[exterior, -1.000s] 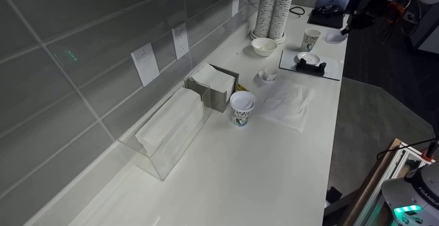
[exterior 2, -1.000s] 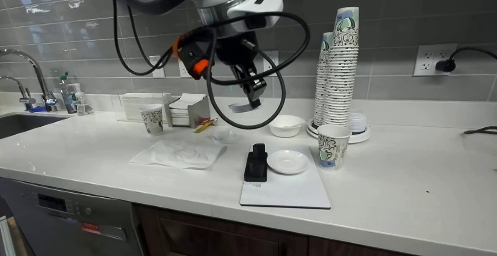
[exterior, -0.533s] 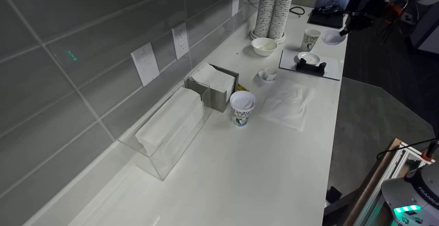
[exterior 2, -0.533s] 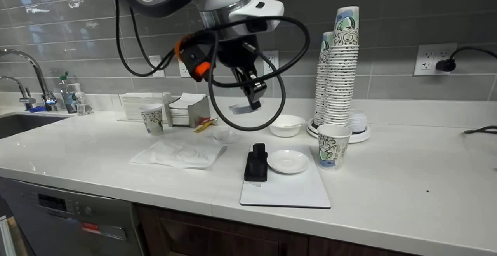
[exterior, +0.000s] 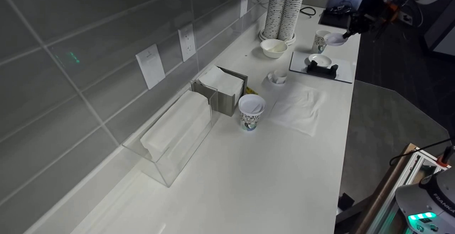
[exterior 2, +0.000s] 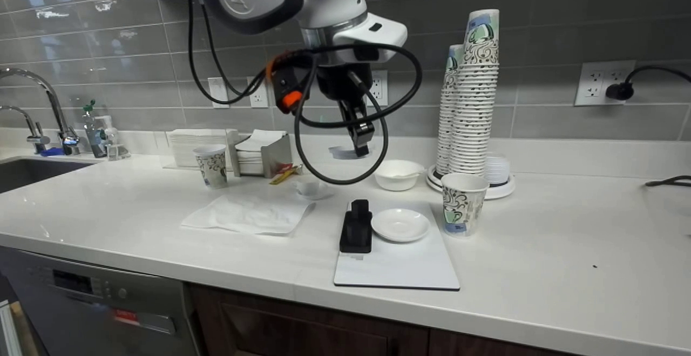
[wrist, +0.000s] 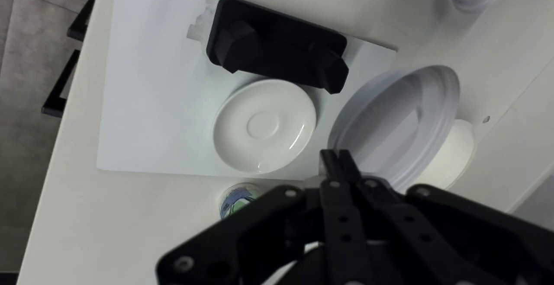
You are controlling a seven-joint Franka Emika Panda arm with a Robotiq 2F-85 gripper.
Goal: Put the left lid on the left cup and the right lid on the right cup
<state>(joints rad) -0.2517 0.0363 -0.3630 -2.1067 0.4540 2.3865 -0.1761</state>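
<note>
My gripper [wrist: 336, 157] is shut on the rim of a translucent white lid [wrist: 391, 125], which looks tilted in the wrist view. The lid [exterior 2: 342, 153] and the gripper [exterior 2: 363, 148] hang above the counter; in an exterior view the lid [exterior: 335, 39] overlaps the right cup [exterior: 319, 45]. The right cup [exterior 2: 463, 205] stands upright and uncovered beside a white board; the fingers partly hide it in the wrist view [wrist: 238, 198]. The left cup [exterior: 249, 121] stands by the napkin holder with the left lid [exterior: 251, 104] on top; it also shows in an exterior view [exterior 2: 212, 167].
The white board [exterior 2: 397, 269] carries a saucer [exterior 2: 400, 225] and a black holder [exterior 2: 356, 232]. Tall cup stacks [exterior 2: 469, 118] stand behind the right cup. A white bowl [exterior 2: 397, 176], a small cup [exterior: 280, 76] on a saucer and a crumpled napkin [exterior 2: 248, 214] lie around the middle.
In an exterior view my gripper and the held lid have moved right and slightly down; in an exterior view the lid has moved left to overlap the right cup. The counter objects have not moved.
</note>
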